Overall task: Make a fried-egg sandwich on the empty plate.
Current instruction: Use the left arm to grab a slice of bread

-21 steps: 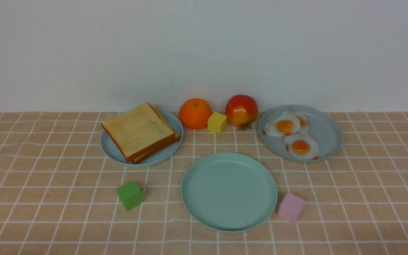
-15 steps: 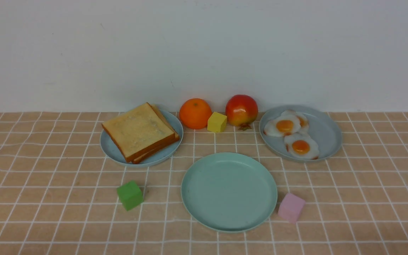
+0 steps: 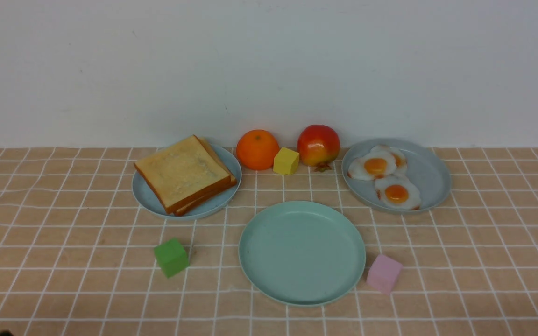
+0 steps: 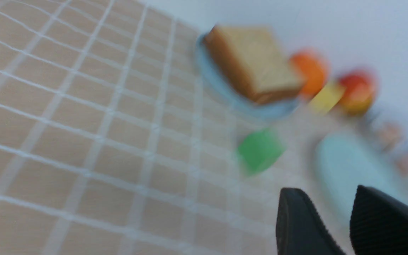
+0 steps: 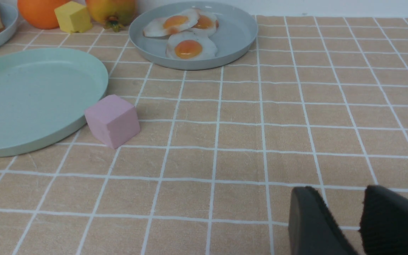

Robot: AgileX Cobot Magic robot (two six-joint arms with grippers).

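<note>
The sandwich is only being begun, it seems: the green plate (image 3: 302, 253) is bearing no food, and the toast slices (image 3: 185, 175) are being kept stacked on the left-hand plate (image 3: 143, 201), the fried eggs (image 3: 397, 193) on the right-hand plate (image 3: 438, 183). Both the left gripper (image 4: 326, 209) and the right gripper (image 5: 345, 209) are being held with fingers parted, nothing being grasped. A first slice is probably being sought, so the left fingers are needing to be guided around the upper slice's edges alone.
</note>
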